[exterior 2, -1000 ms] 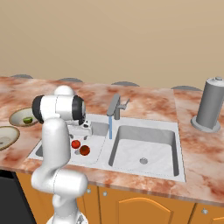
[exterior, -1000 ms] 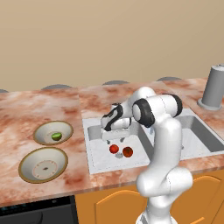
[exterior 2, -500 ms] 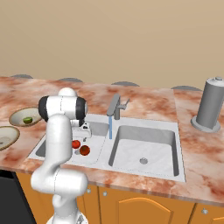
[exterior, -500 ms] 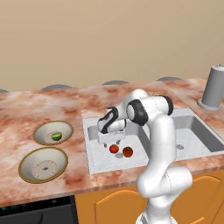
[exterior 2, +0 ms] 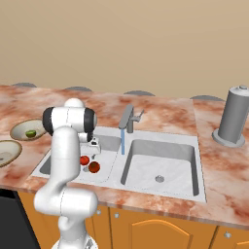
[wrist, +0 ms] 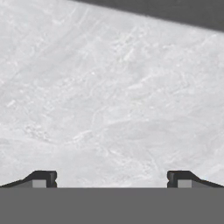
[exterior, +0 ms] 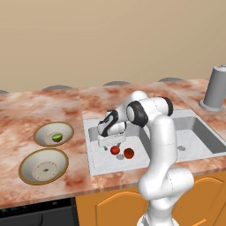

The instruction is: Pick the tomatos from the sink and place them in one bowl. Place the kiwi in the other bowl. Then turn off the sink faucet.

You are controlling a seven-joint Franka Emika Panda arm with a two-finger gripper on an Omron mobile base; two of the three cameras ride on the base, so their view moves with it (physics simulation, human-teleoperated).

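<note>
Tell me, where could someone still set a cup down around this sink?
The right sink basin is bare apart from its drain. Open counter lies behind the two bowls, and more between the faucet and the grey canister. The left basin is crowded: two tomatoes and the open pincer.

Countertop (exterior: pixel 26 110): mottled pink-brown marble, running the full width of the scene, wrapping around the basin cut-outs. Near edge visible in both base views.

Grey cylindrical canister (exterior: pixel 216 88) (exterior 2: pixel 234 116): far right on the counter, upright, domed lid with a small knob on top, standing on a round grey base.

Wall (exterior: pixel 110 39): plain beige, behind the counter. Several low grey rounded shapes (exterior: pixel 57 87) sit along the seam where counter meets wall; what they are cannot be told.

Orange cabinet fronts (exterior 2: pixel 160 228) below the counter, small round knobs near their top edge. Dark appliance panel (exterior: pixel 39 214) at near left, under the counter edge.
</note>
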